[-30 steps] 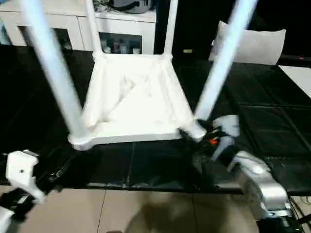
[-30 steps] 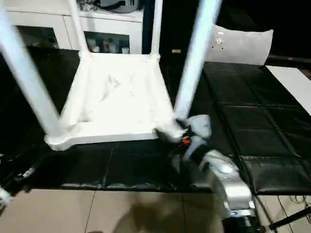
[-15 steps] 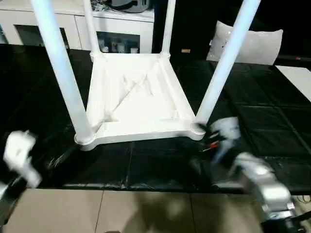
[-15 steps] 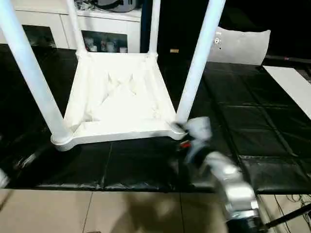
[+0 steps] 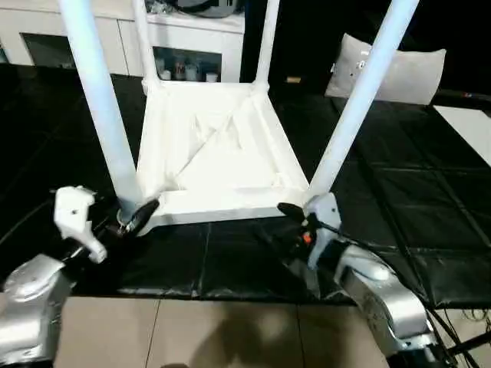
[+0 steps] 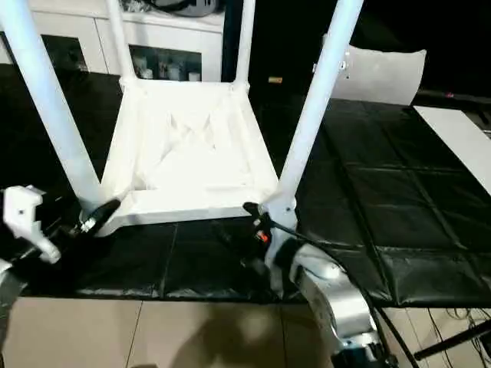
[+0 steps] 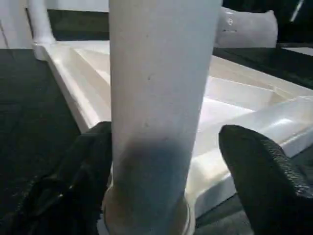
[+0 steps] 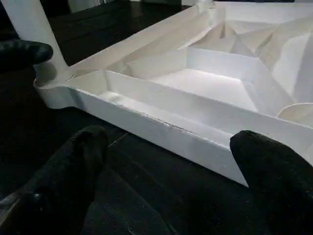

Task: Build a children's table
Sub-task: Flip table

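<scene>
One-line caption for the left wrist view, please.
Left claw open around the base of a white leg standing in the corner socket of the upturned children's table.

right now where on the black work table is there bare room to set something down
Bare black work table lies on the right, between the upturned children's table and the white pillow, and on the far left beside the near-left leg. It is crowded along the front edge, where the left gripper and right gripper flank the near corners.
</scene>
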